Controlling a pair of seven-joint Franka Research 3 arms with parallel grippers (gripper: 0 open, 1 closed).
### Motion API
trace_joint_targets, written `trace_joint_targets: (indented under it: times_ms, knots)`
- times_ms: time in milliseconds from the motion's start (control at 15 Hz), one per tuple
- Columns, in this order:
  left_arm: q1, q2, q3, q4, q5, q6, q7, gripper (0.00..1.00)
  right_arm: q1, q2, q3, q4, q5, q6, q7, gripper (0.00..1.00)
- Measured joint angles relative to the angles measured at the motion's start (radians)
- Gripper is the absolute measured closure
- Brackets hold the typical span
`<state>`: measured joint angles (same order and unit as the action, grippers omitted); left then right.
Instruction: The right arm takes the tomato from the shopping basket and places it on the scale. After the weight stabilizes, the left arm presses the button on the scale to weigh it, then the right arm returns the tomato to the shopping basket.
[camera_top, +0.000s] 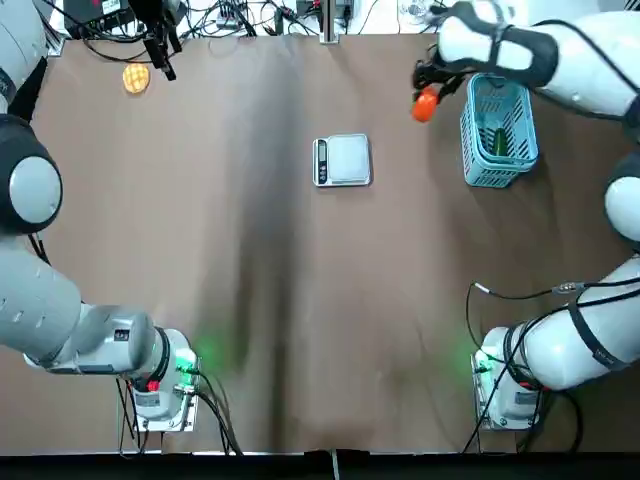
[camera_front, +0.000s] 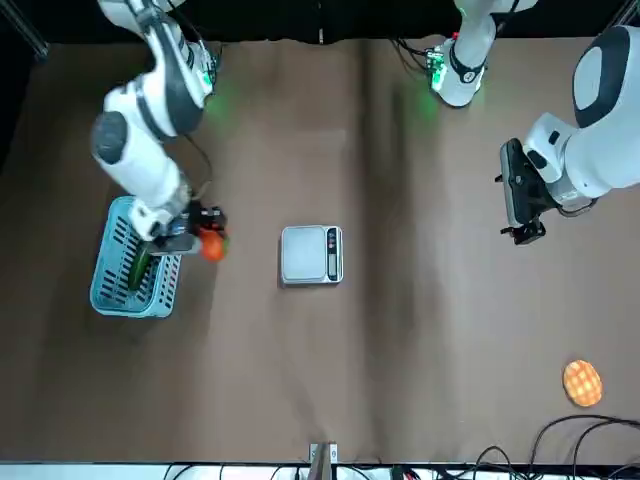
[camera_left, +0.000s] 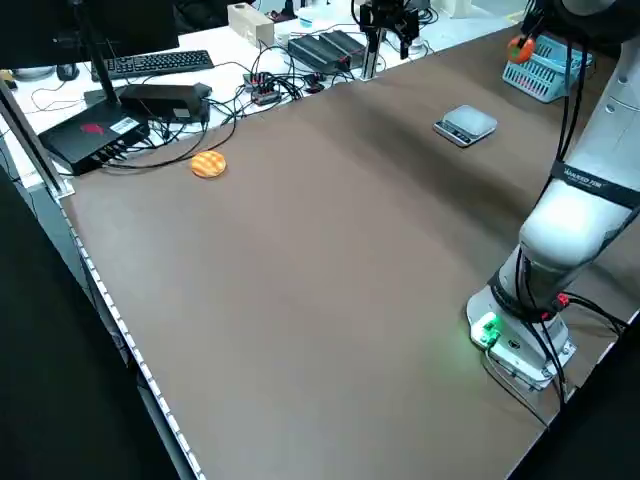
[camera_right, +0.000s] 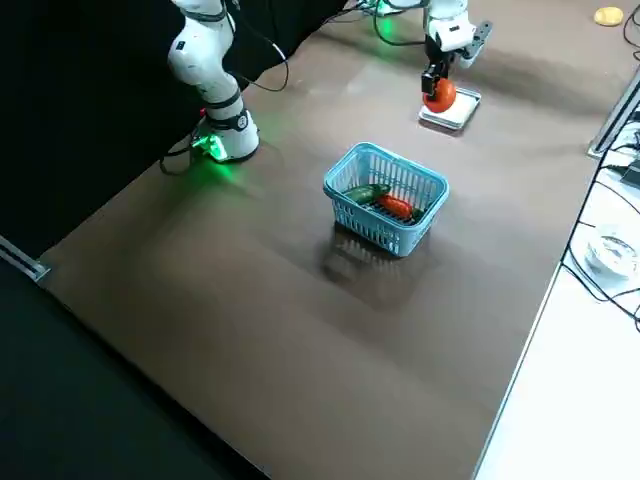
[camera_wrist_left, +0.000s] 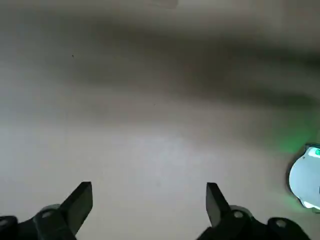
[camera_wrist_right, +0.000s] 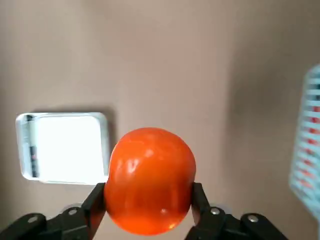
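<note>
My right gripper (camera_top: 428, 92) is shut on the orange-red tomato (camera_top: 424, 106), holding it above the table just beside the light-blue shopping basket (camera_top: 490, 178), on the side facing the scale (camera_top: 343, 160). The right wrist view has the tomato (camera_wrist_right: 150, 180) clamped between both fingers, with the silver scale (camera_wrist_right: 62, 147) below and off to one side. The scale's plate is bare, its dark display strip facing the left arm's side. My left gripper (camera_top: 160, 50) hangs open at the far left of the table, far from the scale; its fingers (camera_wrist_left: 80, 202) stand wide apart.
A green vegetable (camera_top: 497, 140) and a red item (camera_right: 397, 207) lie in the basket. A yellow-orange waffle-like disc (camera_top: 136, 78) sits at the far left near the left gripper. Cables and boxes (camera_left: 150, 100) crowd the table's far edge.
</note>
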<state>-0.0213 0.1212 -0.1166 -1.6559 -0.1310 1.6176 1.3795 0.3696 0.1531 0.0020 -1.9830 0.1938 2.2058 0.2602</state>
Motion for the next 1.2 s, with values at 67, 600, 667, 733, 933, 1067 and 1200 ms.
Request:
trace_joint_targets:
  times_ms: [67, 600, 667, 733, 933, 1067, 1200]
  knots:
    - [0.0, 0.0, 0.0, 0.0, 0.0, 0.0, 0.002, 0.0, 0.028, 0.027, 0.001, 0.0, 0.051, 0.039, -0.031, 0.27]
    - [-0.007, 0.001, 0.001, 0.0, 0.019, 0.0, 0.016, 0.0, 0.063, 0.187, -0.008, 0.005, 0.738, 0.089, -0.632, 0.27]
    - [-0.01, 0.001, 0.0, 0.0, 0.02, 0.0, 0.016, 0.0, 0.07, 0.201, -0.007, 0.005, 0.78, 0.086, -0.672, 0.27]
    - [-0.011, 0.001, -0.001, 0.0, 0.02, 0.0, 0.016, 0.0, 0.081, 0.214, -0.007, 0.005, 0.804, 0.087, -0.701, 0.27]
    - [-0.011, 0.001, -0.001, 0.0, 0.02, 0.0, 0.016, 0.0, 0.098, 0.248, -0.007, 0.01, 0.864, 0.089, -0.747, 0.27]
    - [-0.011, 0.001, 0.0, 0.0, 0.02, 0.0, 0.016, 0.0, 0.101, 0.27, -0.007, 0.011, 0.965, 0.088, -0.821, 0.27]
    - [-0.011, 0.001, 0.0, 0.0, 0.02, 0.0, 0.014, 0.0, 0.106, 0.295, -0.006, 0.012, 1.02, 0.088, -0.892, 0.27]
